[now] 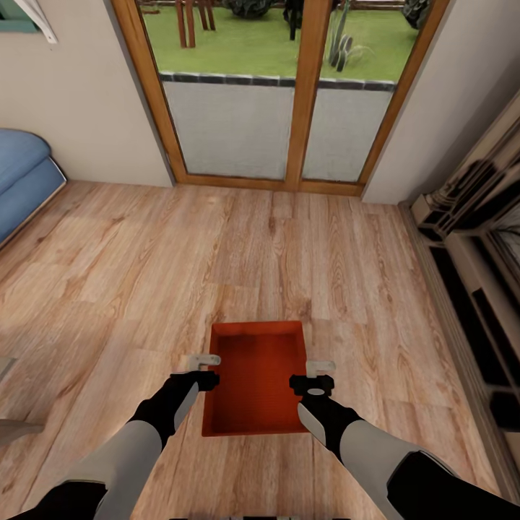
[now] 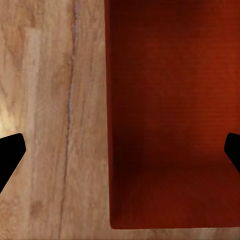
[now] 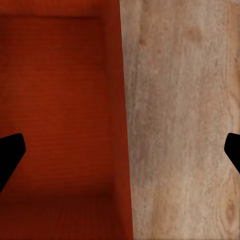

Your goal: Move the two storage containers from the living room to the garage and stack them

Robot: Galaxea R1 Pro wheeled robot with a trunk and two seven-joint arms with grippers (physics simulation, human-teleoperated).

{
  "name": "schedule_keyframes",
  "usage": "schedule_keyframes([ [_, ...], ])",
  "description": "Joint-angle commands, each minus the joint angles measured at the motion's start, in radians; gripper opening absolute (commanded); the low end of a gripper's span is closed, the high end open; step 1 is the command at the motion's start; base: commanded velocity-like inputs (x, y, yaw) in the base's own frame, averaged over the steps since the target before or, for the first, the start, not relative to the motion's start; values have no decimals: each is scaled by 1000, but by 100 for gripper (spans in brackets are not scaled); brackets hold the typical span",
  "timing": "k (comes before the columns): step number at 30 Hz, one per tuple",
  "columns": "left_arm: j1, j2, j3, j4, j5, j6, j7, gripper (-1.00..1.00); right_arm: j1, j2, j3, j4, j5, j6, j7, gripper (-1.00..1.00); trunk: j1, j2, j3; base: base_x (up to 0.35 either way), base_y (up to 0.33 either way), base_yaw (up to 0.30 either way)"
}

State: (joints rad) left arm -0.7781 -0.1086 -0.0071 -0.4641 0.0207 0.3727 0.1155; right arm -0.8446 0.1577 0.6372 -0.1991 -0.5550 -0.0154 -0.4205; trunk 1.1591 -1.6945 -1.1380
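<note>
1. Orange-red bin [image 1: 256, 375] sits on the plank floor [image 1: 289, 245] of the living room, near the glass door [image 1: 274, 94], between both grippers.
2. Left gripper [image 1: 201, 361] and right gripper [image 1: 319, 370] hover over its long walls, fingers apart, each straddling one wall.
3. Risk: uneven closing could tilt or skid the bin.
4. Bin looks empty; no second bin in sight.

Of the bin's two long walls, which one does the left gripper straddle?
The storage container's wall on the robot's left: the left gripper is spread open over that rim, one fingertip above the wood floor, the other inside the bin.
</note>
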Motion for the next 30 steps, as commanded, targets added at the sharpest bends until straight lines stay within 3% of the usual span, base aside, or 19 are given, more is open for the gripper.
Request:
schedule_keyframes([
  [1,0,0,-1,-2,2,5,4,100,-1,-1,9,0,-10,-1,-5,100,4,-8,-4,0,0,0],
  [6,0,0,-1,-2,2,5,7,100,-1,-1,9,0,-9,-1,-4,100,4,-8,-4,0,0,0],
  [23,0,1,-1,-2,2,5,13,100,-1,0,9,0,-7,-1,-4,100,69,-127,-57,0,0,0],
  [30,0,1,-1,-1,2,5,13,100,-1,-12,10,-1,-4,16,-4,100,96,-176,-79,0,0,0],
])
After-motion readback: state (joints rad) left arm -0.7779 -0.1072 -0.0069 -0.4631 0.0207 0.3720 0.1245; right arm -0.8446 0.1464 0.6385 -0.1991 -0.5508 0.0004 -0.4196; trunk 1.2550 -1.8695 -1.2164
